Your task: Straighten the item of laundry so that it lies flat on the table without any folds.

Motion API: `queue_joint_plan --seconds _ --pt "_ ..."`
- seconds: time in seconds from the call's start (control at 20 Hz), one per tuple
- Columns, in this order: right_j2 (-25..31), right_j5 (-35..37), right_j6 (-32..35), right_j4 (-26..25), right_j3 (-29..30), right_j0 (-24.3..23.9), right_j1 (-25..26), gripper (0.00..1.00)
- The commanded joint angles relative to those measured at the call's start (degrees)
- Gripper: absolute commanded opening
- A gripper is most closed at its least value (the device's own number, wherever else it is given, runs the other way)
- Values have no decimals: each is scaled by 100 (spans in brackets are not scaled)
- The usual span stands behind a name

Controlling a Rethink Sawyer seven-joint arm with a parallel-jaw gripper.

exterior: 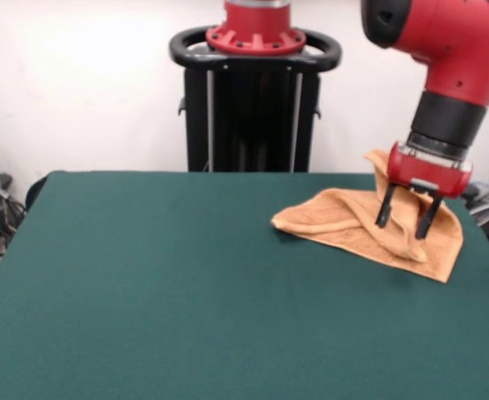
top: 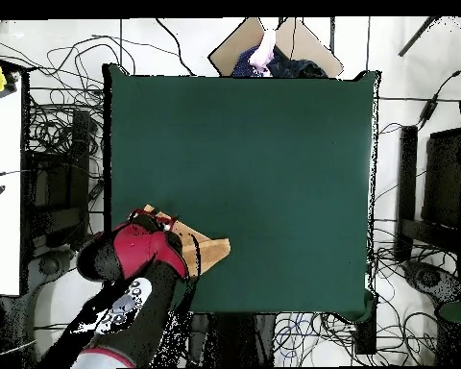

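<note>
The orange-tan towel (exterior: 344, 221) lies crumpled near the far right corner of the dark green table (exterior: 186, 292). It has a raised ridge through its middle and one corner standing up behind the gripper. My gripper (exterior: 406, 218) is over the towel's right half, open, its two black fingers (exterior: 384, 208) pointing down on either side of the ridge. In the overhead view the red arm (top: 138, 252) covers most of the towel (top: 213, 252), and only its edge shows near the table's (top: 273, 173) lower left side.
The black pedestal (exterior: 254, 100) stands behind the table's far edge. The towel's right end lies close to the table's right edge. Cables (top: 52, 192) run over the floor beside the table. A cardboard box (top: 297, 38) sits beyond the side opposite the robot.
</note>
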Motion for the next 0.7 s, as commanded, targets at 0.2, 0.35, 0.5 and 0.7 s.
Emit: queue_joint_plan --seconds 0.2,0.35,0.5,0.7 --pt "1134 257 435 36 -425 -409 616 100" --pt "1288 257 344 -39 -489 -536 859 100" --pt "1525 419 128 -156 -548 -752 1064 100" --pt "2037 1050 -115 -204 -247 -1193 771 100"
